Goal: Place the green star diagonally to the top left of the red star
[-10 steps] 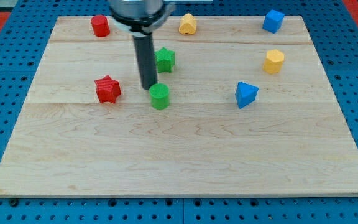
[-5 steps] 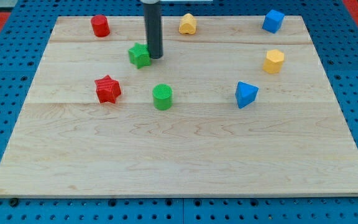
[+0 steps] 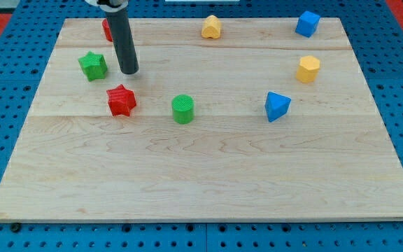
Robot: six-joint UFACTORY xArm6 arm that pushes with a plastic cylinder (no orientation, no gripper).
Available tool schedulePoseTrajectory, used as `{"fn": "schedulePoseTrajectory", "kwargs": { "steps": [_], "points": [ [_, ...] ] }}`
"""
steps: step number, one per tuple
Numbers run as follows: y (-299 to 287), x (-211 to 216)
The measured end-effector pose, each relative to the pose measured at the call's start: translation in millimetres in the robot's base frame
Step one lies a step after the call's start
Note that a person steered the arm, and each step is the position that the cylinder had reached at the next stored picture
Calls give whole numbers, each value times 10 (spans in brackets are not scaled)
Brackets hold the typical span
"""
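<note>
The green star (image 3: 93, 65) lies on the wooden board (image 3: 208, 168) near its left side, up and to the left of the red star (image 3: 121, 100). My tip (image 3: 129, 71) stands a little to the right of the green star, apart from it, and above the red star. The dark rod rises from the tip toward the view's top.
A red block (image 3: 107, 29) sits at the top left, partly hidden behind the rod. A green cylinder (image 3: 182, 109) lies right of the red star. A yellow block (image 3: 211, 26), a blue cube (image 3: 307, 23), a yellow block (image 3: 308, 68) and a blue block (image 3: 276, 106) lie to the right.
The green star has slid left, from right of the rod near the board's middle to the left side. My tip has moved left with it. The other blocks have not moved.
</note>
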State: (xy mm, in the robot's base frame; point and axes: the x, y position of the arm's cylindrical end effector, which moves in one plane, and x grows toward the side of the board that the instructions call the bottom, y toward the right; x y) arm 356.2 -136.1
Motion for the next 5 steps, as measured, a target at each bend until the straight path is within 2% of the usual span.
{"fn": "schedulePoseTrajectory", "kwargs": {
  "steps": [1, 2, 3, 4, 5],
  "points": [
    [-314, 181],
    [573, 138],
    [1414, -151],
    [2327, -703],
    [3068, -807]
  ]
}}
